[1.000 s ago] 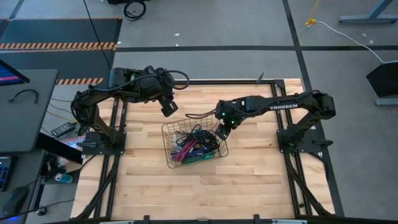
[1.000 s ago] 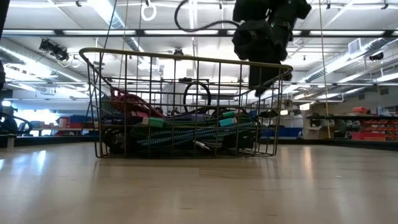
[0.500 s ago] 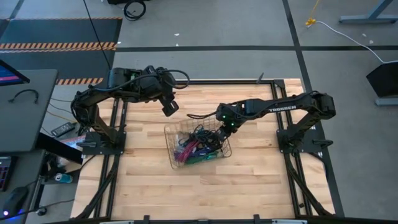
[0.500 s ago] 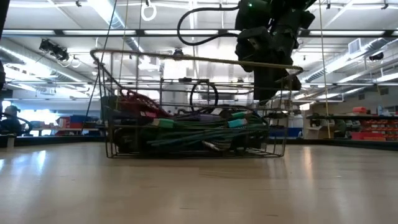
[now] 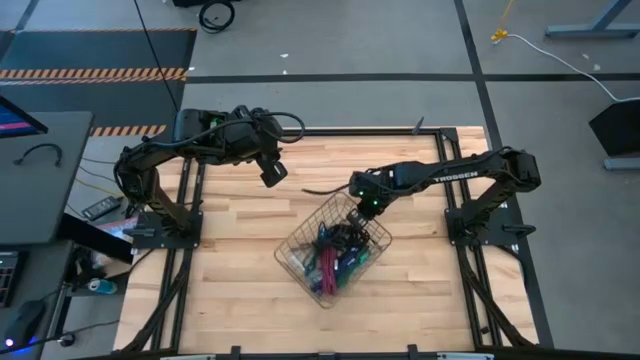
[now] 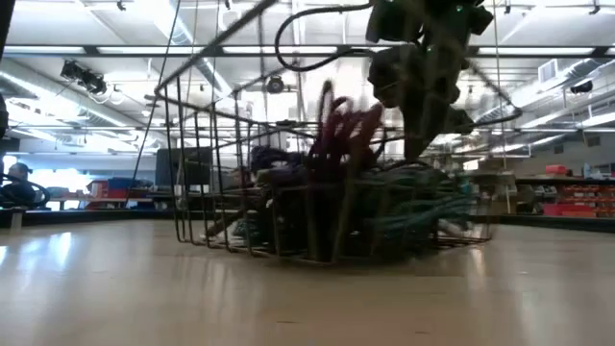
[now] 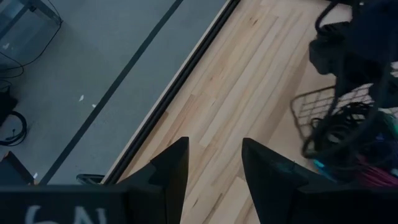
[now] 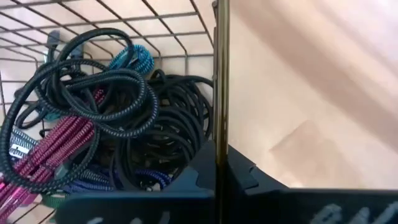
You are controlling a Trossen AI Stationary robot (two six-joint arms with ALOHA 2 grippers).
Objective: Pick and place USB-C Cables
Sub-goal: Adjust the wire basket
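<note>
I am pinching the rim of the wire basket (image 5: 338, 254) with my right gripper (image 5: 357, 210), so it sits skewed at table centre. The USB-C Cables (image 5: 335, 262) are lying inside. At ten o'clock, my left gripper (image 5: 272, 173) is hovering, spread and empty.

The USB-C Cables (image 5: 335, 262) lie heaped together inside a wire basket (image 5: 300, 250) that sits turned cornerwise near the middle of the table: short braided leads in black, magenta, purple, teal and green, folded or coiled into small bundles and tangled over one another. Against the basket's wall nearest the right arm, black coils (image 8: 155, 134) are piled up with a loose black loop lying over a magenta bundle (image 8: 53, 149) and a teal cable bend (image 8: 132, 60) poking out above them. Seen across the table, dark red loops (image 6: 341, 130) rise above the heap toward the basket's rim, while teal strands (image 6: 423, 207) lie low along its side.
</note>
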